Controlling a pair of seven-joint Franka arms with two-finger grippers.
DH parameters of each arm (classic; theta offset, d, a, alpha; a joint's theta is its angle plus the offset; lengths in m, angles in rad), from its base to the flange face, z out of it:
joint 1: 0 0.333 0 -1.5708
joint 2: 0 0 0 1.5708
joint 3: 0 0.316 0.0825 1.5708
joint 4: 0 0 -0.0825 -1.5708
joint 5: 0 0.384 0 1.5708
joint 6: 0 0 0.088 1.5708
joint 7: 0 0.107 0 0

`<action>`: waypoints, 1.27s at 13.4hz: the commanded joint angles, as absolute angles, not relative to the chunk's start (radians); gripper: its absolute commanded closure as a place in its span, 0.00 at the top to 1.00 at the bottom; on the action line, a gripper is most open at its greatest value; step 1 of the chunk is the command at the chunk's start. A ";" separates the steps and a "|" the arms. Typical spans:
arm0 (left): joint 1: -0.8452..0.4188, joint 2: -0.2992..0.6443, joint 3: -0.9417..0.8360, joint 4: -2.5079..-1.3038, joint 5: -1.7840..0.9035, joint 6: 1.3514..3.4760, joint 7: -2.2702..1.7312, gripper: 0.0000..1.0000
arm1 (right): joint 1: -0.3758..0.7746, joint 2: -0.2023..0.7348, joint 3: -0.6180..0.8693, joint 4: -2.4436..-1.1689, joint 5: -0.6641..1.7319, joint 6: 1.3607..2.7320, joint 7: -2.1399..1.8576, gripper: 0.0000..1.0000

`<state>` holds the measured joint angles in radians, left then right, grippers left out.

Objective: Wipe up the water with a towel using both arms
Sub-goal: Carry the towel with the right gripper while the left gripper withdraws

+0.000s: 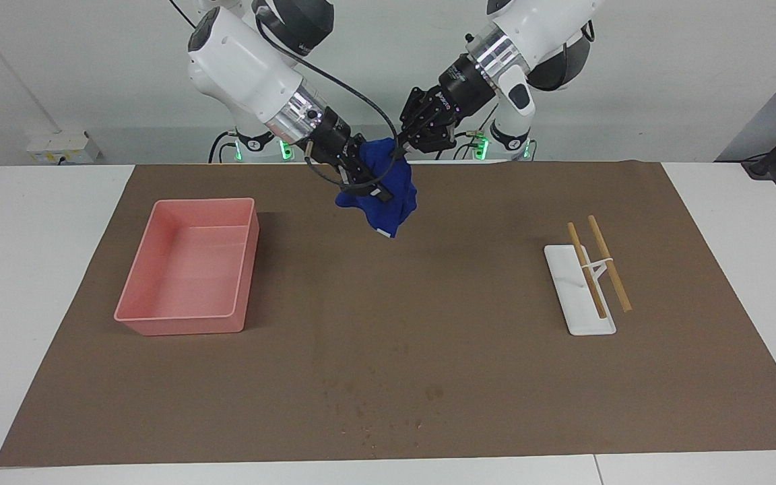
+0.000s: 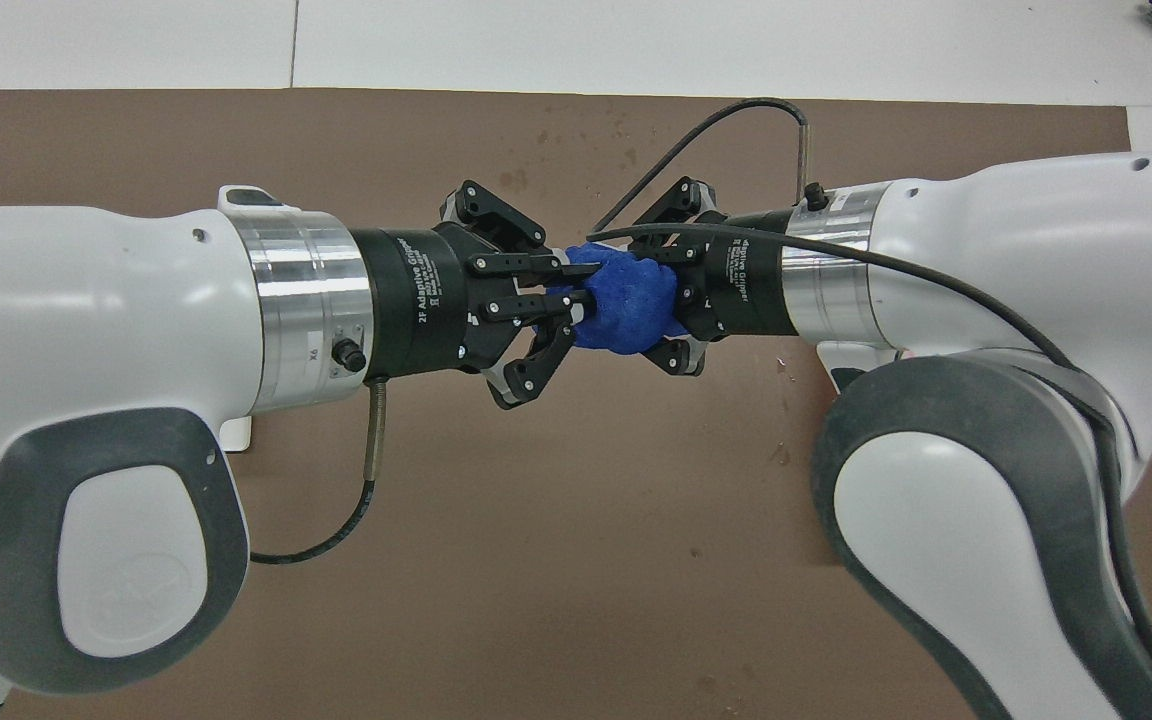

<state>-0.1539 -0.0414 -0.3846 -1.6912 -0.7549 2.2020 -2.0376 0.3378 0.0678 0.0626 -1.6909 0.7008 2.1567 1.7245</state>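
The deep-blue towel hangs bunched in the air over the brown mat, near the robots' edge of it. My right gripper is shut on one side of the towel. My left gripper is shut on the other side, its fingertips pinching a fold. In the overhead view the left gripper and the right gripper face each other with the cloth squeezed between them. Small dark water spots dot the mat at the edge farthest from the robots.
A pink tray sits on the mat toward the right arm's end. A white tray carrying two wooden sticks lies toward the left arm's end. White table surrounds the mat.
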 commanded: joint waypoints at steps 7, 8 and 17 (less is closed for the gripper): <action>-0.048 -0.089 -0.370 -1.778 -0.502 2.195 -1.882 1.00 | 0.292 0.090 0.060 -1.770 0.629 2.327 1.358 0.00; -0.011 -0.103 -0.370 -1.816 -0.502 2.195 -1.750 1.00 | 0.284 0.116 0.060 -1.766 0.585 2.329 1.274 0.00; 0.146 -0.100 -0.365 -1.789 -0.128 1.895 -0.662 1.00 | 0.229 0.290 0.060 -1.856 -0.053 2.367 0.887 0.00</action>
<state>0.1200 -0.0824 -0.3610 -1.8238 -0.2428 1.9947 -0.7935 0.2516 0.2980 0.0511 -1.7964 0.0631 2.3426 0.9542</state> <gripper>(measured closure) 0.000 0.828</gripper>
